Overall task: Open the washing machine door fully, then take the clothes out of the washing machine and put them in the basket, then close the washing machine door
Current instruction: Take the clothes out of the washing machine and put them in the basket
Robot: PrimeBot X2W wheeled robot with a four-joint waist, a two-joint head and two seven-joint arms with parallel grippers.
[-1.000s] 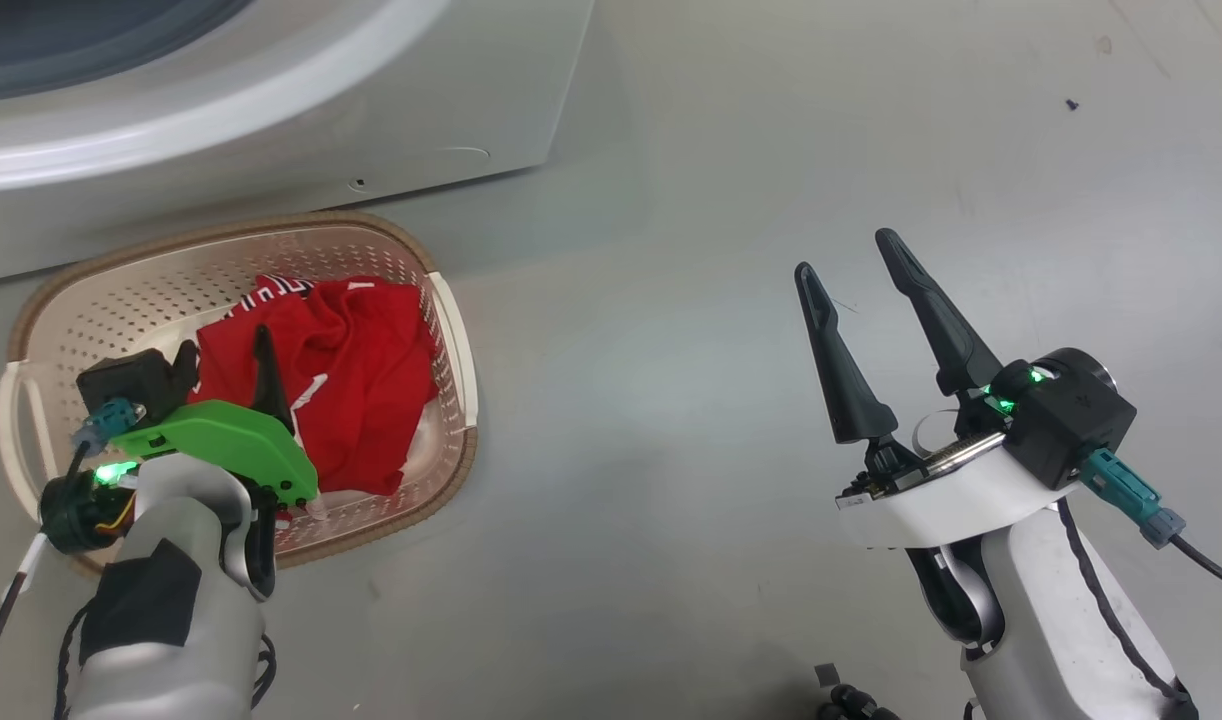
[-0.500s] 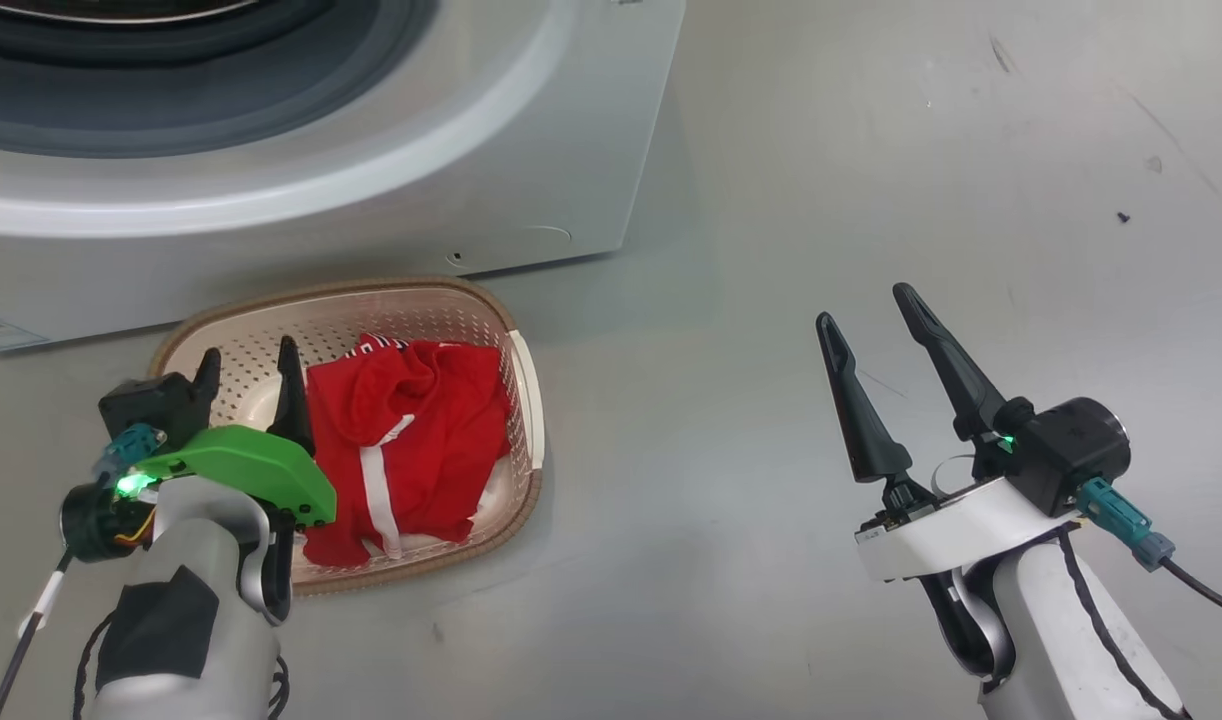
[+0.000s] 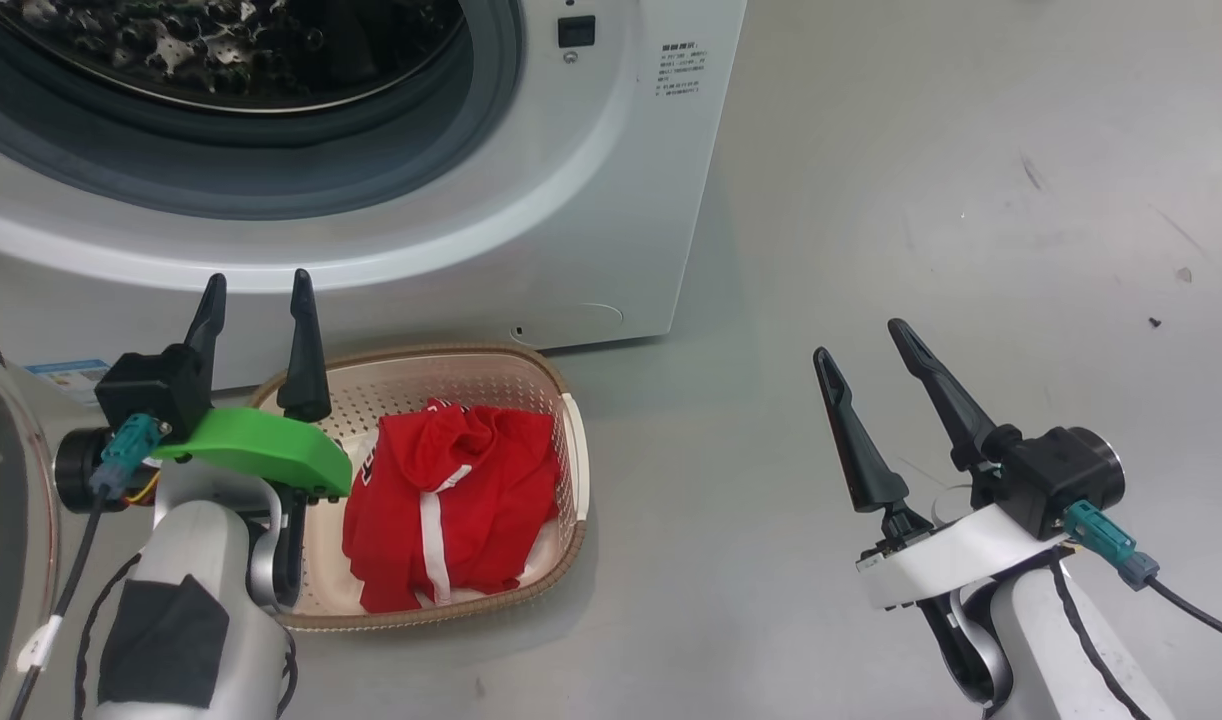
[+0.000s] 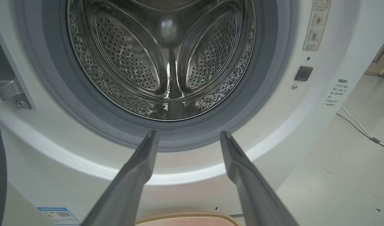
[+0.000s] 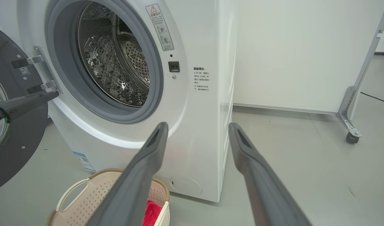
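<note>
Clothes (image 3: 451, 510), a bright red jersey with white stripe trim, lie crumpled inside the basket (image 3: 574, 470). The cream perforated basket has a brown woven-look rim and sits on the grey floor (image 3: 871, 200), just in front of the washing machine (image 3: 591, 220) and near its right front corner. A white side handle of the basket shows in the right wrist view.

The white front-loading washing machine stands open. Its perforated steel drum (image 4: 167, 62) is ringed by a grey rubber seal (image 4: 264, 78), and no clothing can be seen in the drum. The washing machine door (image 5: 13, 150) is swung out to the left on its metal hinge, its dark inner face towards the right wrist camera. A small blue label (image 3: 66, 370) sits low on the machine's front.

The left fingers (image 3: 304, 340) are spread wide apart and hold nothing. They hover above the basket's left end, pointing at the lower edge of the drum opening.

The right fingers (image 3: 851, 440) are also spread wide and hold nothing. They hang over bare floor, well apart from the basket.
</note>
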